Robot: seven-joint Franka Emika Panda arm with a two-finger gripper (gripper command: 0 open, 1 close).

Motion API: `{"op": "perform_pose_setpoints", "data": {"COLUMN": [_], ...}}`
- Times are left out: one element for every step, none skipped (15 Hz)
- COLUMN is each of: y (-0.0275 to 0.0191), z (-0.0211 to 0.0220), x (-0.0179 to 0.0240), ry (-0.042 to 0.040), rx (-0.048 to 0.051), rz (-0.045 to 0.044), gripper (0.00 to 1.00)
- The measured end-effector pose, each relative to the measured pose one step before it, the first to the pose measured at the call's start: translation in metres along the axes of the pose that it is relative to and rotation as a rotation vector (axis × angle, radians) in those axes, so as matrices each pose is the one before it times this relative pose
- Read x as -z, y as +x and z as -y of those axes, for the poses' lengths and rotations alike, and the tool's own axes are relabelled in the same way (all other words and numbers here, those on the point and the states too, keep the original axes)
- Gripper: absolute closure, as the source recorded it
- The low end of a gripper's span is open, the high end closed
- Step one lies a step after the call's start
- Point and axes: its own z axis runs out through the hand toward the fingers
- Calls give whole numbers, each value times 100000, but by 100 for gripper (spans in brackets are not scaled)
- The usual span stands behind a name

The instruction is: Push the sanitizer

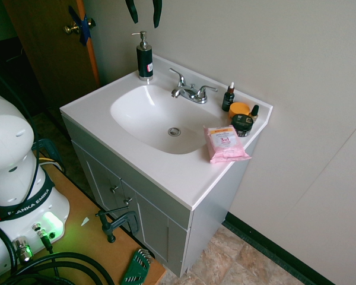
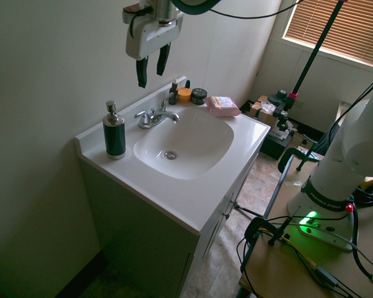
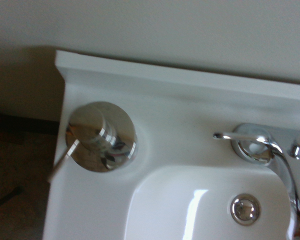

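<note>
A white vanity top [image 1: 160, 172] with a moulded sink basin [image 1: 151, 122] carries everything. In the first exterior view, taking the drain [image 1: 174, 131] as the clock's centre, the sanitizer [image 1: 144, 56] stands upright on the back corner at about eleven o'clock, near the wall. The chrome faucet [image 1: 190, 92] sits on the back rim at about one o'clock. Around three o'clock, at the far corner, cluster a dark dropper bottle [image 1: 228, 98], an orange jar [image 1: 239, 109], a black jar [image 1: 242, 124] and a smaller dark bottle [image 1: 254, 111]. A pink wipes pack [image 1: 225, 143] lies flat at about four o'clock, just beside the black jar.
</note>
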Motion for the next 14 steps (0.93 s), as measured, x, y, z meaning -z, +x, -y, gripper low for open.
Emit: {"op": "perform_pose_setpoints", "data": {"y": [260,207,103,32,50,-11,-46,-75,-147,-91,-121,-87,-179,-247], "z": [1127,1022,1014,795,701,669,591,536,408,387,353,305,341,371], "x": [172,293,183,170,117,12,-53,-158,-201,-215,-266,-336,-436,-478], "ry": [-376,-343,-168,-296,-308,-391,-375,-338,-261,-171,-253,-305,-407,-451], "rx": [808,746,695,533,445,519,602,459,272,312,289,145,191,296], "rz": [272,-39,-192,68,297,266,-60,-5,220,195,165,257,457,511], "gripper": [100,100,100,100,100,100,100,100,100,100,100,100,100,100]}}
